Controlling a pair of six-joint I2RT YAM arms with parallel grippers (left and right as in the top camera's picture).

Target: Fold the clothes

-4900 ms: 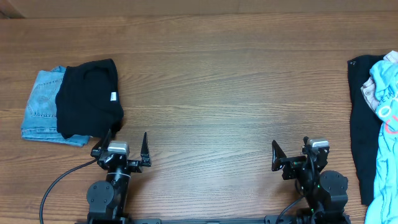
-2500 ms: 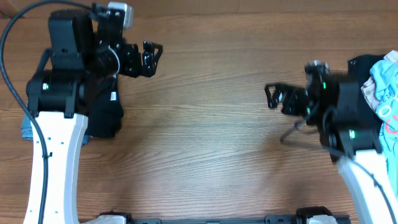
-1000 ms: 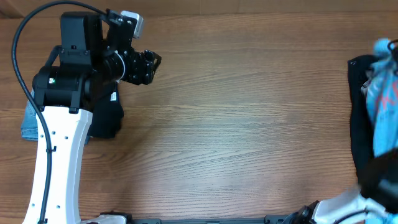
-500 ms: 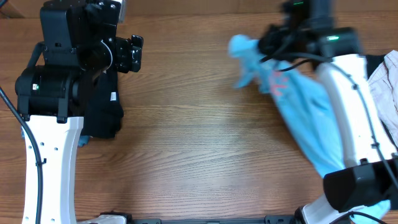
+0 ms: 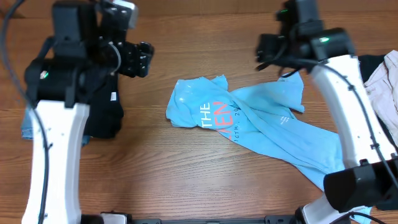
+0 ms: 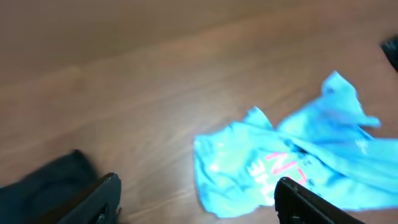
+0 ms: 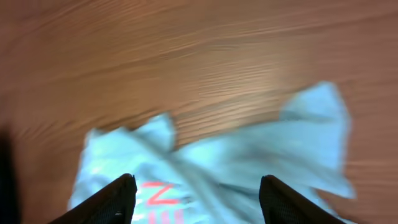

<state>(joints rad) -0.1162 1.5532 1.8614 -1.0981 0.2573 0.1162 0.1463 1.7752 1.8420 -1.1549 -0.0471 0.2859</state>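
The light blue T-shirt (image 5: 261, 127) lies crumpled across the middle of the table, with white and coral print showing near its left end. My right gripper (image 5: 265, 54) hangs open and empty above the shirt's far edge. In the right wrist view the shirt (image 7: 249, 152) lies below and between the spread fingers of the right gripper (image 7: 199, 199). My left gripper (image 5: 142, 59) is open and empty, above the table to the left of the shirt. The left wrist view shows the shirt (image 6: 292, 162) ahead to the right of the left gripper (image 6: 199, 202).
A black garment (image 5: 102, 109) lies on folded jeans (image 5: 26, 127) at the left, under my left arm; it also shows in the left wrist view (image 6: 43, 186). Another dark garment (image 5: 371, 62) and a pale one (image 5: 382, 78) lie at the right edge.
My right gripper carried the shirt from the right pile to the middle of the table and let it go; it now lies spread there. My left arm rose and reached well forward over the table.
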